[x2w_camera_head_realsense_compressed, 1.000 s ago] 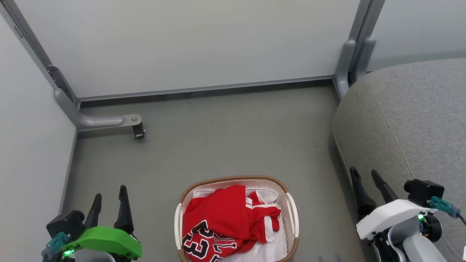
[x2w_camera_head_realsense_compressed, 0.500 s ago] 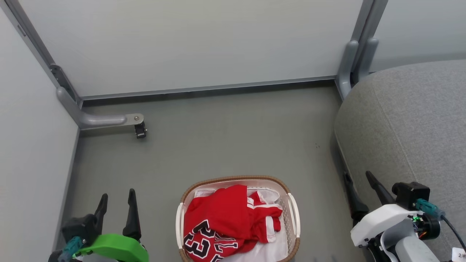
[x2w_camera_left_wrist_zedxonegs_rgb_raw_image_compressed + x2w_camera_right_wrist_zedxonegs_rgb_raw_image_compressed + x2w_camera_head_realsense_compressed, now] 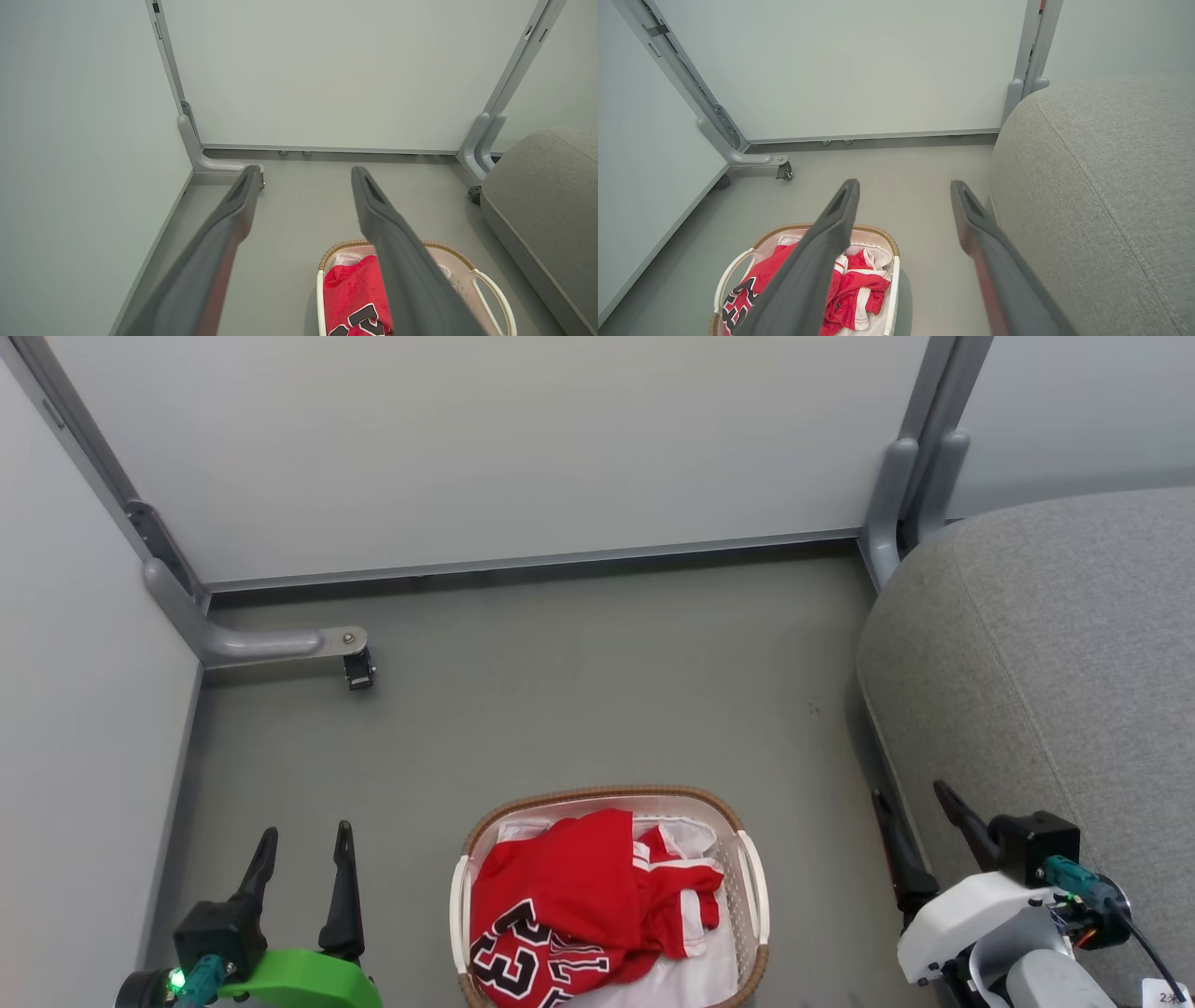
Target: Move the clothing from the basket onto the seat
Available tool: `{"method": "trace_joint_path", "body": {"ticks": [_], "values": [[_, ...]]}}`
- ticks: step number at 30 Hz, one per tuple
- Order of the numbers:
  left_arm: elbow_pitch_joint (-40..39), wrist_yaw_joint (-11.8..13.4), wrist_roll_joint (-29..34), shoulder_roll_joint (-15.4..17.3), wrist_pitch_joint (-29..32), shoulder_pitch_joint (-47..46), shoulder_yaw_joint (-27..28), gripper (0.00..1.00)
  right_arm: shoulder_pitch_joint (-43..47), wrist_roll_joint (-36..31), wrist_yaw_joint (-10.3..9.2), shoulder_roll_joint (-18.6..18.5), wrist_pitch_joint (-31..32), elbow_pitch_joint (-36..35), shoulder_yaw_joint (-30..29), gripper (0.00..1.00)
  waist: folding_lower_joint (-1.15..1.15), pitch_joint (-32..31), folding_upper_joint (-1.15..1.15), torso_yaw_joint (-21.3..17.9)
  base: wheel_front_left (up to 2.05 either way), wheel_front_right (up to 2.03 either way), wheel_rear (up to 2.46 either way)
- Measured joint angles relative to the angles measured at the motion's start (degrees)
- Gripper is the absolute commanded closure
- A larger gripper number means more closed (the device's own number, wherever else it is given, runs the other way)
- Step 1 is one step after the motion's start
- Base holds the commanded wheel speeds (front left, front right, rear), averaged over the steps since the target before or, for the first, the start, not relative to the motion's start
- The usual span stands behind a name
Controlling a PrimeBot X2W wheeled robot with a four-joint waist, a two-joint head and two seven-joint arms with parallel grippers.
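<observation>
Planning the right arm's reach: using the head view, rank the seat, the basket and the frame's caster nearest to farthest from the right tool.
1. seat, just beside the right tool.
2. basket, to its left.
3. caster, far left by the wall.

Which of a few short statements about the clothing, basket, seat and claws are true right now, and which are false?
1. The clothing lies in the basket. True.
2. The left claw and the right claw are both open. True.
3. The right claw grips the clothing. False: it holds nothing and hangs by the edge of the seat.
4. The seat is on the basket's left. False: it is to the basket's right.
</observation>
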Motion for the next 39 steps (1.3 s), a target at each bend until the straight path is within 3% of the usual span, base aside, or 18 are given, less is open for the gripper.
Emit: {"method": "trace_joint_path", "body": {"ticks": [20,39], "values": [[-1.70,0.00,9.66,-1.08,-2.21,-0.37,1.40,0.00,-1.02,-9.29,0.01,0.54,-2.15,-0.76,-0.49,0.00,0.00,2.23,0.00,-0.07,0.00,0.00,0.00],[3.90,-0.59,12.52,-2.82,-3.04,-9.57,-0.92,0.00,-9.54,-11.79,0.01,0.79,-2.96,-7.28,0.89,0.00,0.00,14.25,0.00,-3.21,0.00,0.00,0.00]]}}
